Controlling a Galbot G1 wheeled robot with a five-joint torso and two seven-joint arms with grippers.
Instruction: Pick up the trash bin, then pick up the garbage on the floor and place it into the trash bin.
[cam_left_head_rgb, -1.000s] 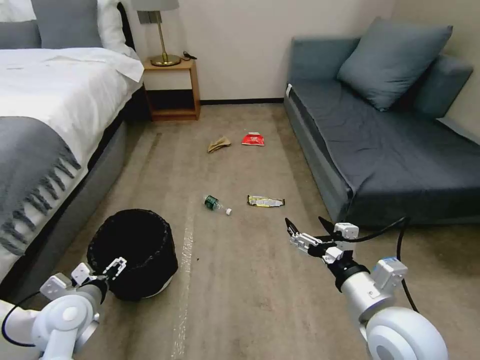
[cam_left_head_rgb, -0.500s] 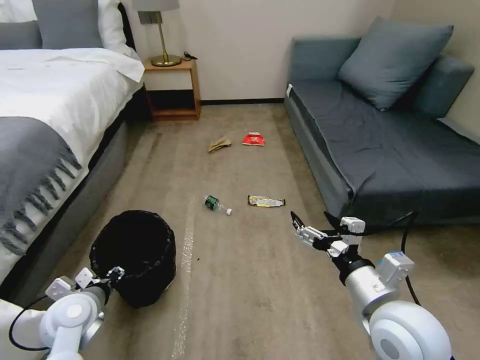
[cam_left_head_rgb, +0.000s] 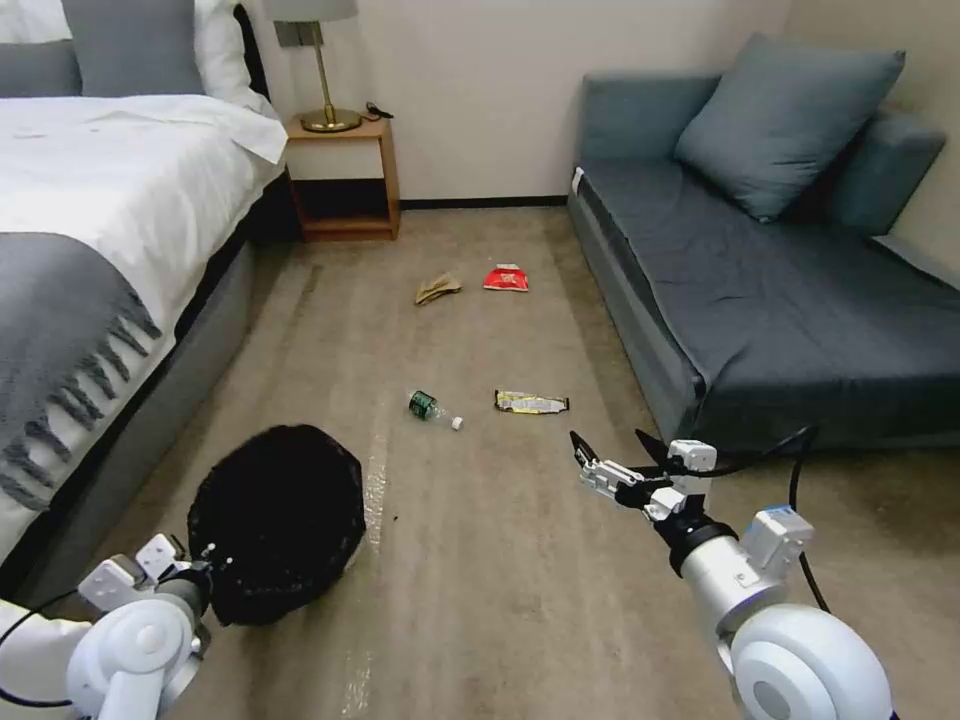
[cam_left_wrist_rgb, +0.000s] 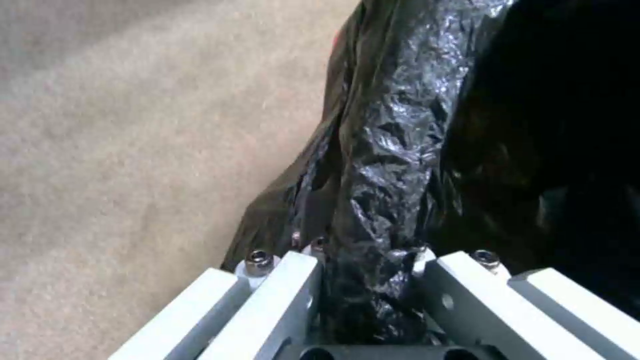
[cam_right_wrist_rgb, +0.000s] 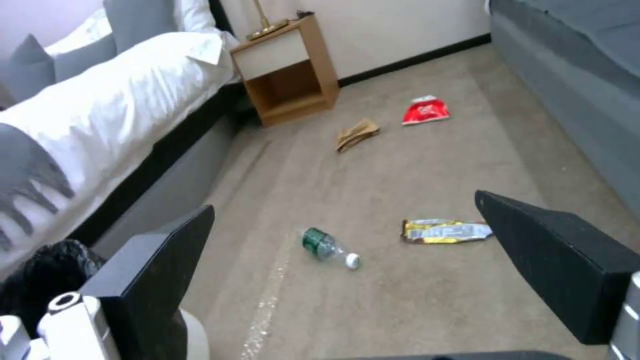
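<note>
Beige carpet (cam_left_head_rgb: 520, 580) between bed (cam_left_head_rgb: 90, 230) and grey sofa (cam_left_head_rgb: 780, 290). Left gripper (cam_left_wrist_rgb: 370, 280) pinches the trash bin (cam_left_head_rgb: 280, 520) rim, bin tilted. Right gripper (cam_left_head_rgb: 605, 455) wide open, bottle (cam_left_head_rgb: 432, 408) beyond it.

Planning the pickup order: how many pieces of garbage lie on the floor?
4: green bottle and yellow wrapper mid-floor, brown paper bag and red packet farther off, toward the nightstand.

No print on the red snack packet (cam_left_head_rgb: 506, 278) or elsewhere is legible.
</note>
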